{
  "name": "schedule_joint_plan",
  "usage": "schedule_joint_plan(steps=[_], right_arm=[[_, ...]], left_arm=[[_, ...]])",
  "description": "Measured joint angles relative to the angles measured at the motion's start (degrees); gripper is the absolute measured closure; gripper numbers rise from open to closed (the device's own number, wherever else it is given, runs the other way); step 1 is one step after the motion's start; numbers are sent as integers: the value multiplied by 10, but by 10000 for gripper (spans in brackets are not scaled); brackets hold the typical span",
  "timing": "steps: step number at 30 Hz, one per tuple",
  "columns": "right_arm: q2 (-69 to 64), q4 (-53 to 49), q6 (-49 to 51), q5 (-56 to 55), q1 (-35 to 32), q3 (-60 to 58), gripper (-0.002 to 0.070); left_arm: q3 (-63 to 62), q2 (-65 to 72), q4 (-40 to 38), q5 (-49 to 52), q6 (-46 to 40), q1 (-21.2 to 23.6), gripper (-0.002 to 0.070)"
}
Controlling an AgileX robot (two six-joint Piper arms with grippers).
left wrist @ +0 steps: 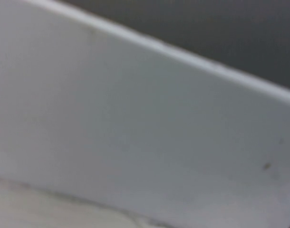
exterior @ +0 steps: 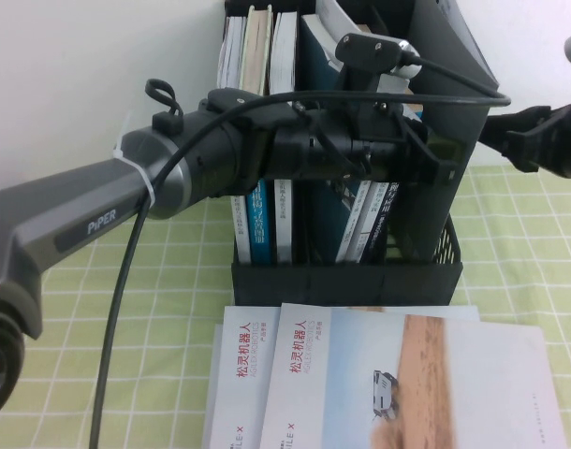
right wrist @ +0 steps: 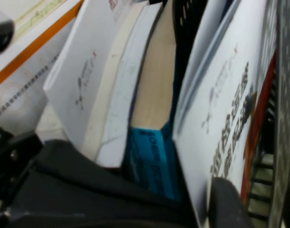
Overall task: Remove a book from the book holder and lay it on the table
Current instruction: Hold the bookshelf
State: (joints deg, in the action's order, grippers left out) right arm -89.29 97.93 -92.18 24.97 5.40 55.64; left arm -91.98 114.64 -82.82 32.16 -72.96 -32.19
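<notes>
The book holder stands at the back middle of the table with several upright books in it. The book leans in its right-hand slot, charcoal back facing left. In the right wrist view its white front shows the black title and red shape, next to the holder's slotted wall. My left gripper reaches across the holder's front to the book's edge. A close pale surface fills the left wrist view. My right gripper is at the holder's right side, open, with one finger against the white front.
Two white books with a sandy desert photo lie overlapped on the cloth just in front of the holder. Blue and white-spined books fill the holder's left slots. A white wall is close behind. My left arm's cable hangs over the left side.
</notes>
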Motion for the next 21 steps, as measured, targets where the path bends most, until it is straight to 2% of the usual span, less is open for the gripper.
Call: schedule_joint_plan(steps=[5,11,21], right_arm=[[5,0,-10,5,0,2,351],[75,-51,-1,5,0,2,263],[115,-61,-1,43,0,-32,248]], left_arm=[[-11,5,3,0,0,0,678],[-11,5,5,3,0,1,678],[-11,6,6,3,0,1,679]])
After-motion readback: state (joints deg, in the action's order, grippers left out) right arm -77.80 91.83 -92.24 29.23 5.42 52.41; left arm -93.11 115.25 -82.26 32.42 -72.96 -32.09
